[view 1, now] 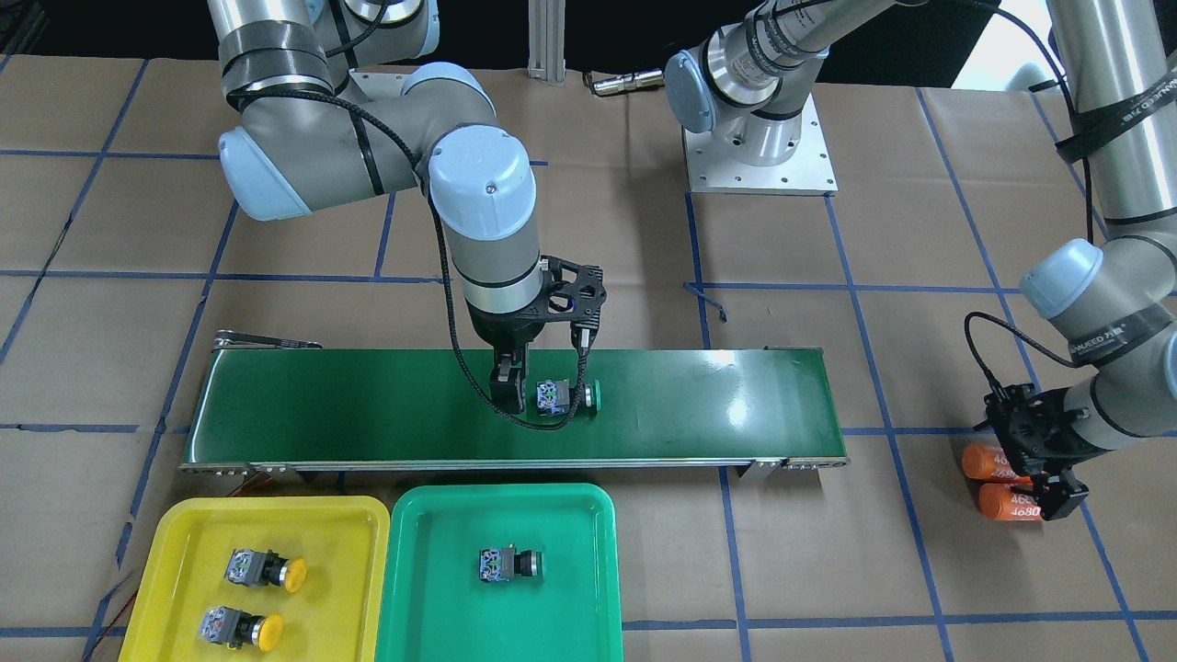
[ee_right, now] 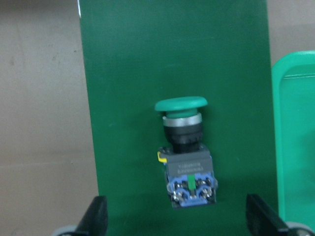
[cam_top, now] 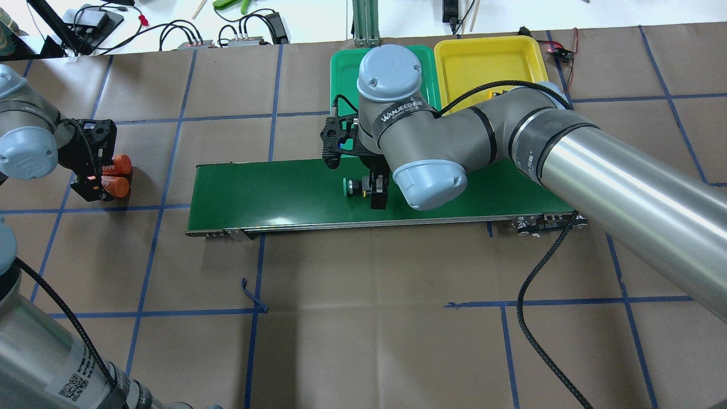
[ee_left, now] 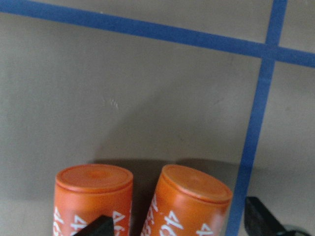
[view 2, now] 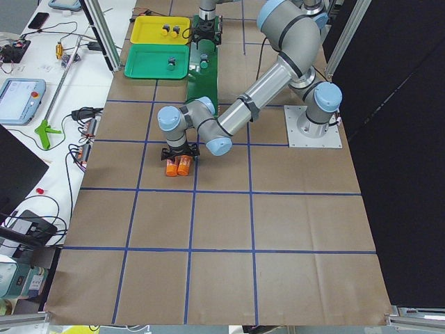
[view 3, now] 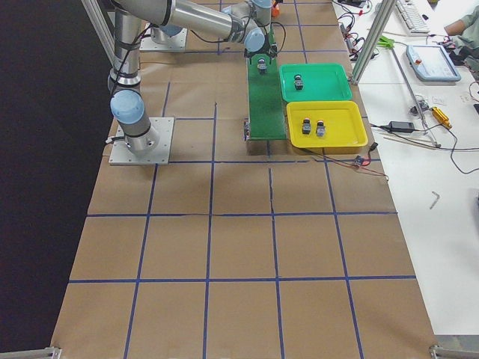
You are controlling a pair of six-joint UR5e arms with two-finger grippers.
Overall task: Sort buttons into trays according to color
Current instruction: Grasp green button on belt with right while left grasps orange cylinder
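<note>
R gripper (ee_right: pixel 179 223): jaws spread wide, nothing held. You've got one fingertip (ee_right: pixel 98 216) either side of the block end, both clear of it. Lined up so closing pinches the flat block, not the round cap.
belt button (ee_right: pixel 184 162): green cap, lying on its side mid conveyor belt (view 1: pixel 368 405), cap pointing toward the wrist cam's side. It's the only one not in a tray.
green tray (view 1: pixel 552 625): just off the belt on the operators' side, so a short carry. Holds one green button (view 1: pixel 508 564), w/ plenty of bare floor round it for a second.
yellow tray (view 1: pixel 340 588): right beside the green one. Both yellow buttons (view 1: pixel 265 570) lie in it on their sides, apart.
L gripper (ee_left: pixel 182 223): parked past the belt's end, low over two orange 4680 cylinders (ee_left: pixel 93 194), well out of the R arm's way. Jaws apart w/ one cylinder between. Doesn't look clamped, since a gap shows at one finger.
Step (my read): pre-grasp on the last button.
Progress: looks like 3 of 4 sorted.
Next needs: close on the block, lift clear of the belt, carry to the green tray.
Risk: resting on its side, it may twist or roll on the cap as you close.
</note>
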